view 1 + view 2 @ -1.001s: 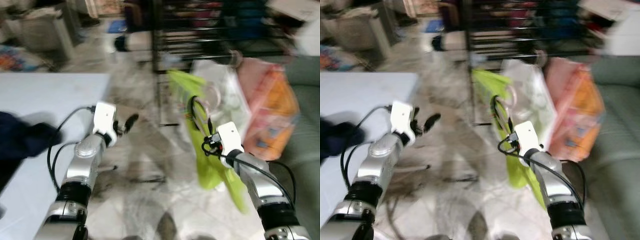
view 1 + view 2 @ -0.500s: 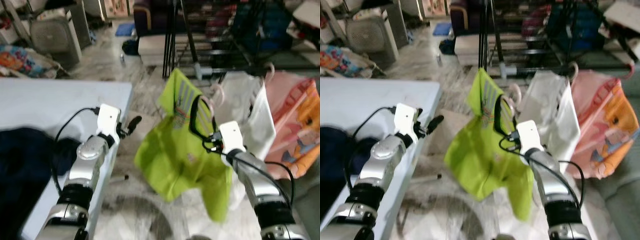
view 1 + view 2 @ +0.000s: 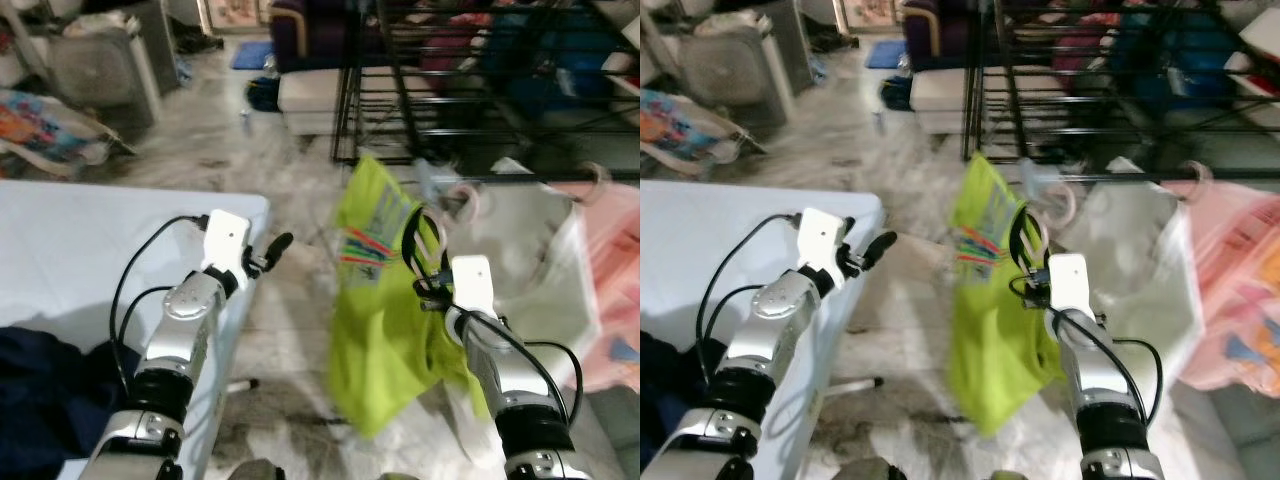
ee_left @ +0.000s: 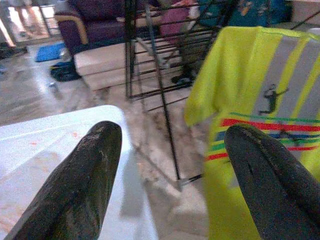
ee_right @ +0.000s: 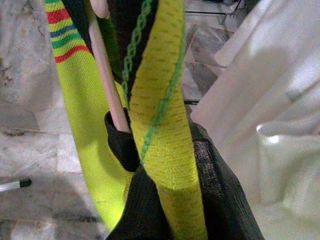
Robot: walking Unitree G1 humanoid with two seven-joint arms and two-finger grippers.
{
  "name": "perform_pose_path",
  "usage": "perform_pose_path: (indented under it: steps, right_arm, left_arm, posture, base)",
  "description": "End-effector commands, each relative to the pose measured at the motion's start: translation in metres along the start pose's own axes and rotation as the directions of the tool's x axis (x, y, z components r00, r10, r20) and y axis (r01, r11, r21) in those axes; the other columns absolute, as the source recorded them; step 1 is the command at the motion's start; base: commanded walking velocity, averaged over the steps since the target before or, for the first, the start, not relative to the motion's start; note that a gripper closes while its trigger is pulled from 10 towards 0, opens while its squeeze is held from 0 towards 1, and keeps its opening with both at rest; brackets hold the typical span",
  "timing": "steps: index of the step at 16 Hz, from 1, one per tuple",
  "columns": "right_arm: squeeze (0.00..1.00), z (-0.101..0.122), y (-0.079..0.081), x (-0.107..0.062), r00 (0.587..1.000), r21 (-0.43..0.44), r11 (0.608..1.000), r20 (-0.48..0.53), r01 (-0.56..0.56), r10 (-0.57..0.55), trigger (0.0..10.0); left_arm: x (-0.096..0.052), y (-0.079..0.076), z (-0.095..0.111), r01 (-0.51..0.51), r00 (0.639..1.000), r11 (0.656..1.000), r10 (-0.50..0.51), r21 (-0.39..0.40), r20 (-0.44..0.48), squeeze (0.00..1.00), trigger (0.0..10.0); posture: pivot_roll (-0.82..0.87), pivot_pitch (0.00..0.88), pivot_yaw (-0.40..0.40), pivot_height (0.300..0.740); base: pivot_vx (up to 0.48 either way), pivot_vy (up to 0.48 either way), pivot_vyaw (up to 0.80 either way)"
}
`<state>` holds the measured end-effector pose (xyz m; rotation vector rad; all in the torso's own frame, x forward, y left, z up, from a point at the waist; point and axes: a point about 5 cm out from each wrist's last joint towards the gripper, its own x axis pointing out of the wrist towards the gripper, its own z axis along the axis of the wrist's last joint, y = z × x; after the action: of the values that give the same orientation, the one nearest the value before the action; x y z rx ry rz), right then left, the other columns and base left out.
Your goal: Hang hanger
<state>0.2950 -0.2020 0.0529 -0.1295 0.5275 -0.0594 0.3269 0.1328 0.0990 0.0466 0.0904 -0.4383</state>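
Hanger (image 5: 105,65) and yellow-green shirt (image 3: 385,330) are clamped together in the right gripper (image 5: 150,150), whose black fingers (image 5: 215,190) are closed on the pink hanger bar and the shirt's collar band. The shirt is held up in front of the robot, above the marble floor (image 3: 280,350), and hangs down just before a black wire rack (image 3: 470,90). White cloth (image 3: 540,270) is seen beside it on the right. The left gripper (image 4: 170,170) is held out with its fingers spread apart and nothing between them, over the corner of a white tabletop (image 3: 90,240). A dark garment (image 3: 40,380) lies on that tabletop nearer the robot.
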Motion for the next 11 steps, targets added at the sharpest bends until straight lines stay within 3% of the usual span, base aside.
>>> perform_pose_path:
  steps: [1, 3, 6, 11]
  right_arm:
    - [0.00, 0.008, -0.010, 0.000, 0.999, 0.002, 0.999, 0.028, 0.039, -0.039, 10.0]
    - [0.00, 0.014, -0.010, -0.003, 0.999, 0.023, 0.999, 0.024, -0.025, 0.025, 10.0]
    - [0.00, 0.005, -0.033, -0.003, 0.996, 0.044, 0.995, -0.019, 0.093, -0.092, 10.0]
    - [0.00, 0.048, -0.024, 0.022, 0.997, 0.021, 0.998, 0.026, 0.067, -0.068, 10.0]
  left_arm:
    - [0.003, -0.007, 0.004, 0.024, 1.000, 1.000, -0.024, 0.008, 0.014, 0.00, 10.0]
    - [0.003, -0.007, 0.005, 0.024, 1.000, 1.000, -0.025, 0.007, 0.013, 0.00, 10.0]
    - [0.004, -0.009, 0.006, 0.031, 0.999, 1.000, -0.031, -0.001, 0.016, 0.00, 10.0]
    - [0.003, -0.009, 0.009, 0.042, 0.999, 0.999, -0.042, -0.002, 0.023, 0.00, 10.0]
  posture:
    - [-0.05, 0.000, 0.039, 0.740]
    - [-0.05, 0.000, 0.039, 0.740]
    - [-0.06, 0.000, 0.042, 0.740]
    - [-0.04, 0.000, 0.035, 0.740]
  base:
    - [0.000, 0.000, 0.00]
    - [0.000, 0.000, 0.00]
    - [0.000, 0.000, 0.00]
    - [0.000, 0.000, 0.00]
